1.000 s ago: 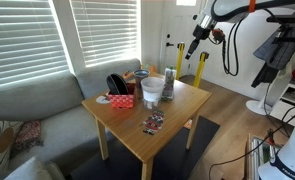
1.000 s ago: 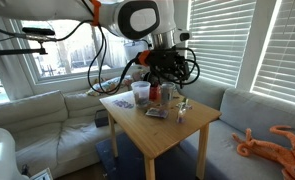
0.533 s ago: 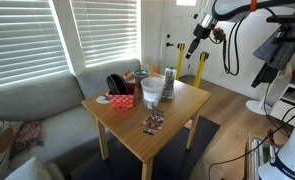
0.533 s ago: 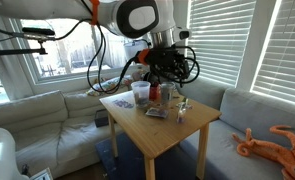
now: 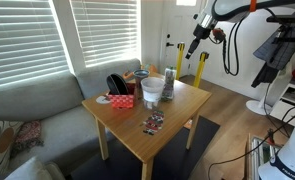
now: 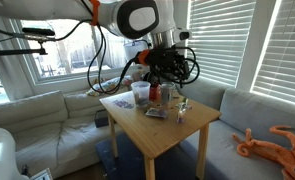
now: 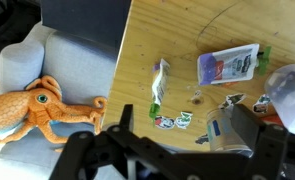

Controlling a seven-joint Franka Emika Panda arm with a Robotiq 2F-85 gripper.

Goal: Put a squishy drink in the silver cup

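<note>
Window blinds (image 5: 97, 35) and a grey sofa (image 5: 37, 105) are seen around a wooden desk (image 5: 182, 108) in both exterior views. An orange toy octopus (image 7: 35, 104) is laid on the sofa, just beside the desk edge in the wrist view.

The squishy drink (image 7: 159, 82) is found on the desk near that edge. It is pale and thin with a green end. Whether it is stood up or laid flat cannot be told from above. It is set apart from the silver cup (image 7: 225, 126), which is partly covered by the hand (image 7: 173, 152) and is seen only as a shiny blur. A flat printed packet (image 7: 230, 65) is laid further along the desk. A white cup (image 7: 290, 90) is cut off by the right side of the wrist view.

The hand is held above the desk with its two dark fingers (image 7: 92, 150) spread wide, and nothing is gripped between them. Only blurred parts of the fingers are shown at the bottom of the wrist view. In an exterior view the hand is lost among black cables (image 6: 177, 68) over the cups, so its fingers cannot be made out there. A red box (image 5: 122, 100) is seen at the far side of the desk, with a dark round thing (image 5: 117, 83) behind it that is too small to be named.
</note>
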